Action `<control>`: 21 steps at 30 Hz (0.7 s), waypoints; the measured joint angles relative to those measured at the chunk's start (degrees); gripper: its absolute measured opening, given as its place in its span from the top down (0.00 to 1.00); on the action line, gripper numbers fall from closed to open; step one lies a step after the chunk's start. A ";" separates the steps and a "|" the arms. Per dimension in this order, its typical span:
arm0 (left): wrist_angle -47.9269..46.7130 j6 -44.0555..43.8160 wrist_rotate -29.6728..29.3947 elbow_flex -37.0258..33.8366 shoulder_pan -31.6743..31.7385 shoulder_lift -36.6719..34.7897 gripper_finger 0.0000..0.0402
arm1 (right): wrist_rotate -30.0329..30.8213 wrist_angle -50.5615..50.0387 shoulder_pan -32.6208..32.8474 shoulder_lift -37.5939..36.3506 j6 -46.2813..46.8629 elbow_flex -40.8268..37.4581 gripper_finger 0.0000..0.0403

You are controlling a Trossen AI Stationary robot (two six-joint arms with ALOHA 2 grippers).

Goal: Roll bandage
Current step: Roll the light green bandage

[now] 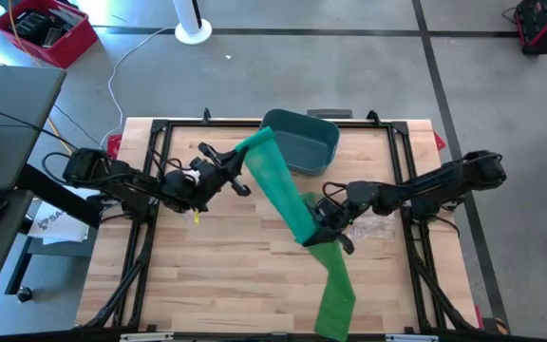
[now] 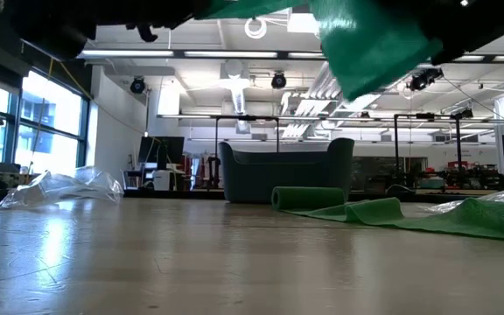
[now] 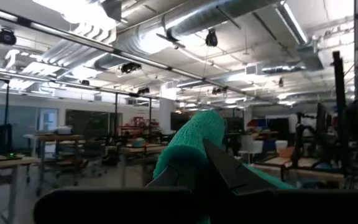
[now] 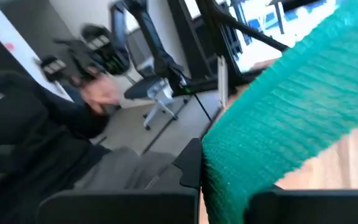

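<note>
Green bandage [image 1: 283, 195] stretched taut, rolling not yet begun.

One end is clamped in the left claw [image 1: 240, 171], the other end clamped in the right claw [image 1: 313, 231]; the darker green strip beyond it is a separate bandage lying on the table. Winding the held end appears due next.

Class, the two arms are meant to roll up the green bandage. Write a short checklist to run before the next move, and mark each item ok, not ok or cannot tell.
1. Left gripper shut on the bandage end: ok.
2. Right gripper shut on the bandage further along: ok.
3. Span between grippers lifted off the table: ok.
4. Bandage clear of the table's near edge: ok.
5. Bandage clear of the bin: cannot tell.
6. Rolling started: not ok.
</note>
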 joint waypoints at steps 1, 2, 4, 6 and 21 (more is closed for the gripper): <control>-0.04 0.00 -0.05 -0.68 0.24 -0.27 0.99 | 0.01 -0.04 0.20 -1.09 0.22 0.00 1.00; -0.22 -0.02 -0.13 -1.40 0.54 -0.61 0.99 | 0.03 0.01 0.45 -2.10 0.40 0.00 1.00; -0.59 -0.30 -0.19 -2.68 1.21 -0.98 0.99 | 0.01 0.04 1.05 -4.17 0.42 0.04 1.00; -2.39 -0.50 -0.18 -3.76 1.96 -1.10 0.99 | 0.12 0.13 1.53 -5.91 0.36 0.31 1.00; -25.69 -12.76 9.46 -4.39 1.57 -1.05 1.00 | 3.04 0.08 -3.45 -10.04 -0.50 7.67 1.00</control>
